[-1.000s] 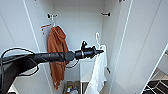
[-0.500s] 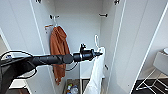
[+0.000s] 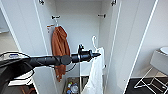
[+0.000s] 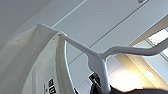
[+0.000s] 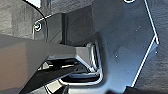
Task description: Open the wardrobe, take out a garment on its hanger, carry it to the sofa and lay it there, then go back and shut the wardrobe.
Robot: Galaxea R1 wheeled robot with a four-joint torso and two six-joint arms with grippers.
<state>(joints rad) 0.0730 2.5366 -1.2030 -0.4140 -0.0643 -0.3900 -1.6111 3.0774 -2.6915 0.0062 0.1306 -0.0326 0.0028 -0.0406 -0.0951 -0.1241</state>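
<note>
The wardrobe point(image 3: 77, 25) stands with both white doors swung wide. My left arm reaches in from the left, and my left gripper point(image 3: 97, 54) is shut on the white hanger point(image 3: 94, 42), whose hook sits below the rail brackets. The garment point(image 3: 95, 75), a white T-shirt, hangs down from the hanger just past the gripper. In the left wrist view the hanger point(image 4: 100, 57) runs across close up, with the T-shirt point(image 4: 30, 65) draped over one shoulder of it.
An orange hoodie point(image 3: 60, 47) hangs at the wardrobe's left side. Bottles and small items point(image 3: 72, 88) lie on the wardrobe floor. The open doors point(image 3: 130, 40) flank the arm. A white wire-legged chair point(image 3: 156, 65) stands at the right on dark flooring.
My left gripper has sunk a little with the hanger and T-shirt. The view itself has shifted slightly.
</note>
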